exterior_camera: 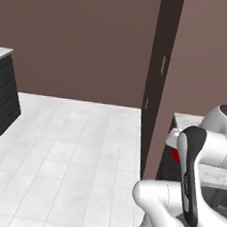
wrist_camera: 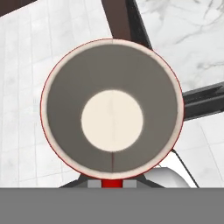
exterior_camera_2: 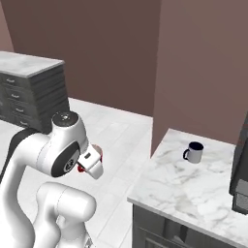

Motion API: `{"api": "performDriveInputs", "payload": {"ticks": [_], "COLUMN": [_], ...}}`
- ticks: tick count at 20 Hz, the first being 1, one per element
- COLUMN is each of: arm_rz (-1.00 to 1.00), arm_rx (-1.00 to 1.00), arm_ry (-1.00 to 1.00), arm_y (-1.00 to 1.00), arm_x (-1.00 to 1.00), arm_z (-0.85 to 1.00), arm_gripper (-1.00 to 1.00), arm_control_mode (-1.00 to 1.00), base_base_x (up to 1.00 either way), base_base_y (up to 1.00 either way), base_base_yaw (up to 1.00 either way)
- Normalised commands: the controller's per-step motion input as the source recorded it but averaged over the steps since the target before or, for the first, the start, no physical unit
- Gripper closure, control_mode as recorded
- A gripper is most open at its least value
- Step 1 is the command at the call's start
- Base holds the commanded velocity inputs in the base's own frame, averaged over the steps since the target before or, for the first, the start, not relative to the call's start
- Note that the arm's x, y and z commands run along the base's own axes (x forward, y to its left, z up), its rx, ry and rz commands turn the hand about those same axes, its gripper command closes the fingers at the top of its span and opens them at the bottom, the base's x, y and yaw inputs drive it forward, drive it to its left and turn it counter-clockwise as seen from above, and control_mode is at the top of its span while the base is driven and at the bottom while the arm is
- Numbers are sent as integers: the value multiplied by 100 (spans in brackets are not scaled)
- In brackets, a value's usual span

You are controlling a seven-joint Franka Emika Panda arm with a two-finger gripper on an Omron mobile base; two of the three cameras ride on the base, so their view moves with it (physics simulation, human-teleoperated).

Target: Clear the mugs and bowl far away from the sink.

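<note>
My gripper (wrist_camera: 112, 183) is shut on the red mug (wrist_camera: 112, 105). In the hand view I look straight into it: a red rim, a grey inside and a pale bottom. Bits of the red mug (exterior_camera_2: 81, 167) peek out by the hand (exterior_camera_2: 91, 162) in the right base view, held above the floor to the left of the counter. The left base view has the red mug (exterior_camera: 175, 155) showing behind the arm. The white-grey mug (exterior_camera_2: 194, 152) with a navy inside stands upright on the marble counter (exterior_camera_2: 193, 198). The bowl and the sink are out of view.
A tall dark panel (exterior_camera: 159, 80) rises beside the counter's end. A grey drawer cabinet (exterior_camera_2: 34, 92) stands at the far left across the white tiled floor (exterior_camera: 68, 150). A dark appliance (exterior_camera_2: 240, 169) sits at the counter's right edge.
</note>
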Motion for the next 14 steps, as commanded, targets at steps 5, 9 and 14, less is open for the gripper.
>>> {"api": "performDriveInputs", "payload": {"ticks": [5,9,14], "arm_rz": [0,0,0], "arm_rx": [0,0,0], "arm_ry": [0,0,0], "arm_y": [0,0,0], "arm_x": [0,0,0], "arm_z": [0,0,0], "arm_gripper": [100,100,100], "arm_control_mode": [100,100,100], "base_base_x": [29,60,63], "base_base_y": [-64,-22,-2], "base_base_yaw": [-1,-1,0]}}
